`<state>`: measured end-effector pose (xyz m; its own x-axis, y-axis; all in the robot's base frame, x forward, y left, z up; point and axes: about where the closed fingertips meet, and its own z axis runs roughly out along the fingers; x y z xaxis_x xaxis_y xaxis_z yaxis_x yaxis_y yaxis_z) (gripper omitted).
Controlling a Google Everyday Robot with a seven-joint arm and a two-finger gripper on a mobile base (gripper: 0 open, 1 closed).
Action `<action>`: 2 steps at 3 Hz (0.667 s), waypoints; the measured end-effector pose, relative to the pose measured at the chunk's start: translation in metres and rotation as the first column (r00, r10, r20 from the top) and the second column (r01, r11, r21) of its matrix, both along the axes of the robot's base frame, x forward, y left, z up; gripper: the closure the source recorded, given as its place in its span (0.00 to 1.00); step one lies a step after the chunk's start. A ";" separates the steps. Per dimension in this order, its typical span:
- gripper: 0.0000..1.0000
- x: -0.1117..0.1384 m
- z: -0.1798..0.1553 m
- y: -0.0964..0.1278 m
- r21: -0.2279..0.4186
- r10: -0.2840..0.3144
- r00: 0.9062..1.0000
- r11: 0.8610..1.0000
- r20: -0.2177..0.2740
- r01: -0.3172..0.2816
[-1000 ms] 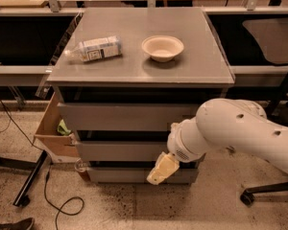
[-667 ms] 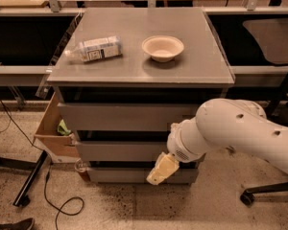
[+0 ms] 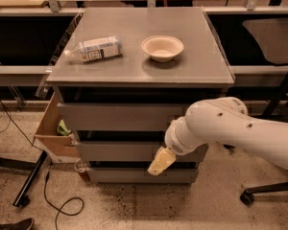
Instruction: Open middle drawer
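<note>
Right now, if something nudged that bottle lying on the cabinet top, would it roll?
Probably. The bottle lies on its side on the cabinet top, so it would likely roll. It looks like light plastic, easily shoved. The gripper is down at the middle drawer, nowhere near.

Speckled floor (image 3: 182, 210) with black cable (image 3: 44, 190); cardboard box (image 3: 50, 133) left, chair base (image 3: 259, 191) right. Hand (image 3: 162, 161) hangs before the cabinet (image 3: 206, 56) front.

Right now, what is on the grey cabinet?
A bottle on its side and a beige bowl. The hand is at the middle drawer front; drawer insides are hidden.
</note>
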<state>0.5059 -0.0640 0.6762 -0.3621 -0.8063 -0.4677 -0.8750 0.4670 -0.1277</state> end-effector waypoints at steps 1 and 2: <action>0.00 0.020 -0.050 -0.013 -0.019 -0.012 0.998 1.000 -0.067 0.011; 0.00 0.031 -0.099 -0.020 -0.025 -0.016 0.987 1.000 -0.157 0.012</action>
